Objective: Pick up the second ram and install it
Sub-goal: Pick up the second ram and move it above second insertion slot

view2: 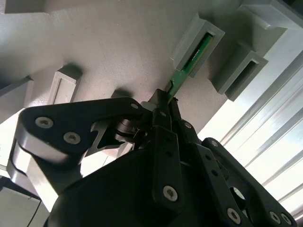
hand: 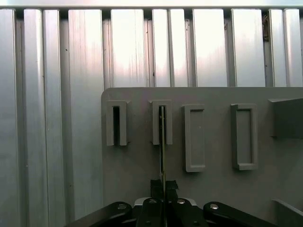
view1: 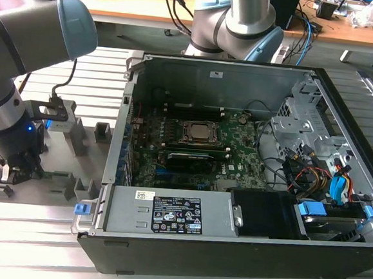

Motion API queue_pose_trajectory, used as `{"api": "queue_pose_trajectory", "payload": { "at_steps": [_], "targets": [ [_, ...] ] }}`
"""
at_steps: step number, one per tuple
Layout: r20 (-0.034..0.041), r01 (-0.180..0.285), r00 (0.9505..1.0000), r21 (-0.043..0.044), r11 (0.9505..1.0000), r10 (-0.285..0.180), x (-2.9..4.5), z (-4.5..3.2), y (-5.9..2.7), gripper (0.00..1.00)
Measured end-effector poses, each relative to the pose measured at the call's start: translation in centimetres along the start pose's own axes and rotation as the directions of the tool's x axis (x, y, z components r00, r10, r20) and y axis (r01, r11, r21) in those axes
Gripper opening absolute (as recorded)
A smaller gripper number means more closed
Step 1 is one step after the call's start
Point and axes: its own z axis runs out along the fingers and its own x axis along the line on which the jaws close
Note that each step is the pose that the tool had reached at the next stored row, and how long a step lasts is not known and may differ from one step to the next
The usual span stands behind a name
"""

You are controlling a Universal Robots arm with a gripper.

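Green second ram (view2: 182,75) between fingers (view2: 163,137); mere edge (hand: 162,142) in first wrist view.

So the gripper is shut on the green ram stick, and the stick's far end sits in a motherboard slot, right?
Not quite. The gripper is shut on the second ram, but its far end sits in a slotted post of the grey fixture plate, as the second wrist view shows.

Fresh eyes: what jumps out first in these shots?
The open computer case dominates the exterior view, motherboard exposed. At that view's left the arm bends over the grey fixture plate. In the second wrist view the claw is shut on the second ram, its far end in a slotted post.
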Motion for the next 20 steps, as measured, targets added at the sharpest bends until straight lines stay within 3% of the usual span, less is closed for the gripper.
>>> {"api": "queue_pose_trajectory", "payload": {
  "at_steps": [20],
  "targets": [
    [-0.0002, 0.0, 1.0, -0.0002, 1.0, 0.0, -0.08, -1.61, 0.03, 0.14]
  ]
}}
